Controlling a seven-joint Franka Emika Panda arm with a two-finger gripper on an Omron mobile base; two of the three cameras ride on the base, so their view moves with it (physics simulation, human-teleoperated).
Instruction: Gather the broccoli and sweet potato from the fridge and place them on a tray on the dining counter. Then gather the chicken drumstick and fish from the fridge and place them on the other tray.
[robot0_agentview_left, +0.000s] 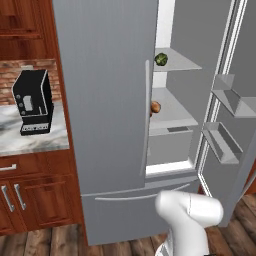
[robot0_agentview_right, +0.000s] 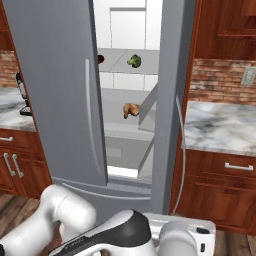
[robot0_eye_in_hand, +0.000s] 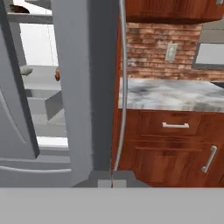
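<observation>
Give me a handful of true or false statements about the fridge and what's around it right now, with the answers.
1. The fridge's right door is open. True.
2. The broccoli sits on a shelf above the drumstick. True.
3. The broccoli is already out on the counter. False: it is on a fridge shelf.
4. A black coffee machine stands on the counter left of the fridge. True.
5. The left fridge door is open too. False: it is shut.
6. The freezer drawer is pulled out. False: it is shut.
</observation>
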